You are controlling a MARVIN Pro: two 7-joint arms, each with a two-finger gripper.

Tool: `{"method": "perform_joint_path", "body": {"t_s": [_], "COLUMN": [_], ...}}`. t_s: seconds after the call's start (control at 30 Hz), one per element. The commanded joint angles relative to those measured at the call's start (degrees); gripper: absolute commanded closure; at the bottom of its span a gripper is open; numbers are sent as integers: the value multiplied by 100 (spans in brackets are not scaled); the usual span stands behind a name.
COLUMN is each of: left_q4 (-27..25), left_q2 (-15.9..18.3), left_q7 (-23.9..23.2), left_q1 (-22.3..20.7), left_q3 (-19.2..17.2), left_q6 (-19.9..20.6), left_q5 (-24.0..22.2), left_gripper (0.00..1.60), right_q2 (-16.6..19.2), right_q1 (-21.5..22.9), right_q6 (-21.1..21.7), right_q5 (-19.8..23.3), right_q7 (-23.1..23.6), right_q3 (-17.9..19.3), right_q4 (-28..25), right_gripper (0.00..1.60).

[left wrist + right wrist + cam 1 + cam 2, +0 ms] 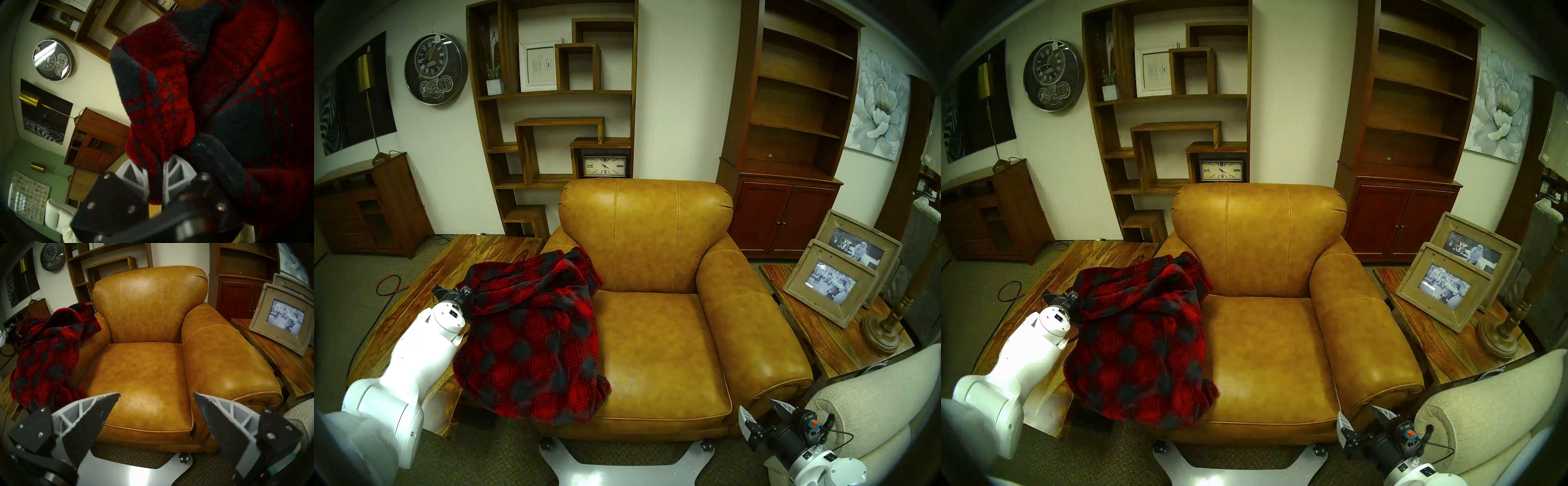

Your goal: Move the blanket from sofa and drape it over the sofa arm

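The red and dark plaid blanket (531,336) lies bunched over the left sofa arm (555,242) of the caramel leather sofa (653,346), hanging down its front and outer side; a corner rests on the seat edge. Most of that arm is hidden under it. My left gripper (470,303) is shut on the blanket's outer edge; the left wrist view shows cloth (220,84) pinched between the grey fingers (176,171). My right gripper (763,412) is open and empty, low in front of the sofa's right front corner (254,395). The blanket also shows in the right wrist view (44,358).
A low wooden table (426,288) stands left of the sofa, under my left arm. A side table (816,336) on the right carries two picture frames (833,281) and a lamp base (884,329). A cream fabric seat (873,407) is beside my right arm. A red cable (387,285) lies on the floor.
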Motion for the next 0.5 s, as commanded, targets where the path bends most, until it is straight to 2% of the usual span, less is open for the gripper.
{"method": "perform_joint_path", "body": {"t_s": [0.0,0.2,0.23,0.27,0.3,0.33,0.47], "left_q4": [213,437,448,412,393,342,-40], "left_q2": [128,-60,-96,-142,-153,-199,-249], "left_q7": [375,490,505,475,476,557,740], "left_q1": [-196,-226,-227,-224,-225,-207,-120], "left_q3": [-26,-39,-70,-146,-144,-244,-465], "left_q6": [-202,-507,-576,-595,-608,-732,-970], "left_q5": [139,98,61,-39,-36,-129,-315], "left_gripper": [160,160,131,108,20,0,0], "right_q2": [-10,-27,-30,-32,-34,-36,-44], "right_q1": [-3,1,3,5,6,9,18], "right_q6": [22,32,31,29,29,25,15], "right_q5": [7,-5,-8,-9,-11,-13,-20], "right_q7": [6,20,23,26,28,32,43], "right_q3": [-12,-5,-3,-2,0,1,6], "right_q4": [-125,-131,-130,-128,-128,-124,-112], "right_gripper": [0,0,0,0,0,0,0]}}
